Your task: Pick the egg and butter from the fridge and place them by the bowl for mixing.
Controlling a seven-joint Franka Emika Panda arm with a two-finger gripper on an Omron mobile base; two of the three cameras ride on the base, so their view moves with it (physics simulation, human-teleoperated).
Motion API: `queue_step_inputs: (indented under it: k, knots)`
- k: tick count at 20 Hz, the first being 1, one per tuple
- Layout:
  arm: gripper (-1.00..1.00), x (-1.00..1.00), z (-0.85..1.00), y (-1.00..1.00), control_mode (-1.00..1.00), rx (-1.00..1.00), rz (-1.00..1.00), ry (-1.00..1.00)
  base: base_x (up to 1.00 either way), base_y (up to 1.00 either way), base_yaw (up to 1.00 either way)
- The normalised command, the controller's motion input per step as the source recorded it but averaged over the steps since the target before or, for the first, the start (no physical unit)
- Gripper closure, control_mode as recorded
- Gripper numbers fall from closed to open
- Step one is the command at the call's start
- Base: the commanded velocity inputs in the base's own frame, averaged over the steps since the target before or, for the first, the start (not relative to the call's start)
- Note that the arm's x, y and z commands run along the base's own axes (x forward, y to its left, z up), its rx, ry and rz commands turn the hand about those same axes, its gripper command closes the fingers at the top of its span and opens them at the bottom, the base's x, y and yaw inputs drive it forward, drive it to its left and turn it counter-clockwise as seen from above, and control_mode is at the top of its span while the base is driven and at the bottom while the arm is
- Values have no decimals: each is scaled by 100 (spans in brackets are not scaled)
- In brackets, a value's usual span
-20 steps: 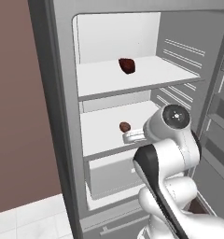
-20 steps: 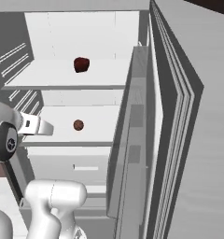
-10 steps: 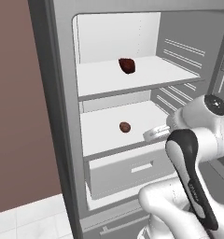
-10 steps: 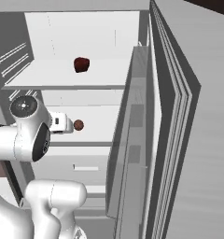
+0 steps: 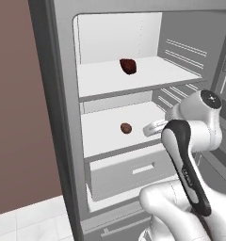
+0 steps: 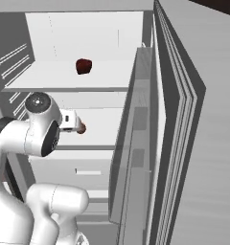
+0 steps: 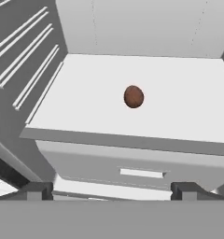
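While the white arm's two-finger claw (image 7: 112, 190) hangs at the front lip of the tall grey fridge (image 5: 53, 117), its two dark tips stand spread wide at the bottom corners of the hand view, with nothing between them. So nothing has been picked up yet, and I judge the task to be at its first step: the reach for the egg.

Just below and ahead of the claw runs the front edge of the white middle shelf (image 7: 109, 135), with the white drawer (image 7: 142, 172) under it. Further in, straight ahead of the claw and roughly centred between its tips, the small smooth reddish-brown egg (image 7: 133, 96) rests alone on that shelf, clear of the claw. From the left base view the egg (image 5: 126, 128) lies just beyond the claw's tip (image 5: 152, 128); from the right base view the two look nearly touching, but the hand hides part of it, so the gap is hard to judge there.

Farther off, above the claw on the upper shelf, sits the larger lumpy dark red item (image 5: 127, 66), which is not the target.

Left to do: close on the egg, carry it out to the bowl, then find the butter and do the same.
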Motion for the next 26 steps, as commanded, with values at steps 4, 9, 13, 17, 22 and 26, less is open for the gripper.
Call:
queue_step_inputs:
  k: [4,9,13,17,22,26]
  knots:
    - [-100,43,-13,0,-100,-4,-1,0,0,0,0]
    - [-100,43,-21,0,-100,-4,-1,0,0,0,0]
    - [-100,46,-29,0,-100,-1,0,0,0,0,0]
    - [-100,44,-31,0,-100,0,0,0,0,0,0]
    - [-100,52,-30,2,-100,0,0,0,0,0,0]
    - [-100,60,-26,7,-100,0,0,0,0,0,0]
